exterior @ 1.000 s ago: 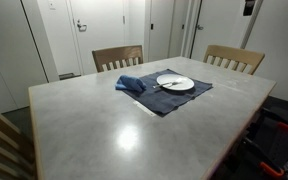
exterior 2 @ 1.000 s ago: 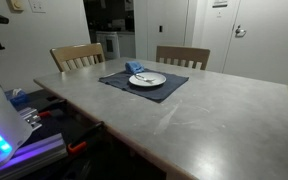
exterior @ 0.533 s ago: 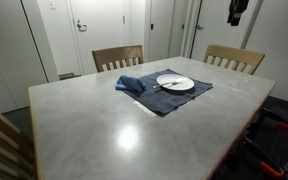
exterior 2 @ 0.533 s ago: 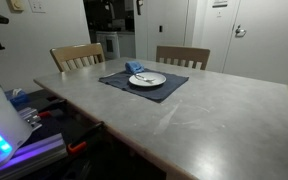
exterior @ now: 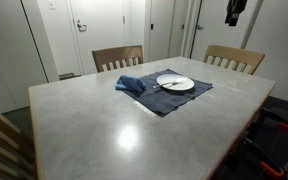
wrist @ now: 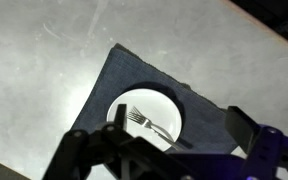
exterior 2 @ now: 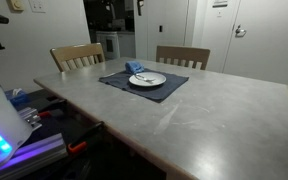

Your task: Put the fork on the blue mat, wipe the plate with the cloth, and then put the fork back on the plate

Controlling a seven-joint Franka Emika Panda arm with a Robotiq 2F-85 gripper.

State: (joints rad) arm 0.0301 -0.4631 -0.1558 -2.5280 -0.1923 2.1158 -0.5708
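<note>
Gripper (exterior: 234, 12) high above the table, jaws spread wide, nothing held.

Over the last second the gripper has dropped a little further into the top of an exterior view and is still moving. We read this as the start of the approach, with no step of the task done yet. The fork (wrist: 149, 125) lies across the plate (wrist: 132, 100), well below the gripper and framed between its fingers in the wrist view. The plate sits on the mat (wrist: 114, 72). The cloth (exterior: 131, 84) lies just beside the plate, seemingly on the side away from the gripper.
</note>
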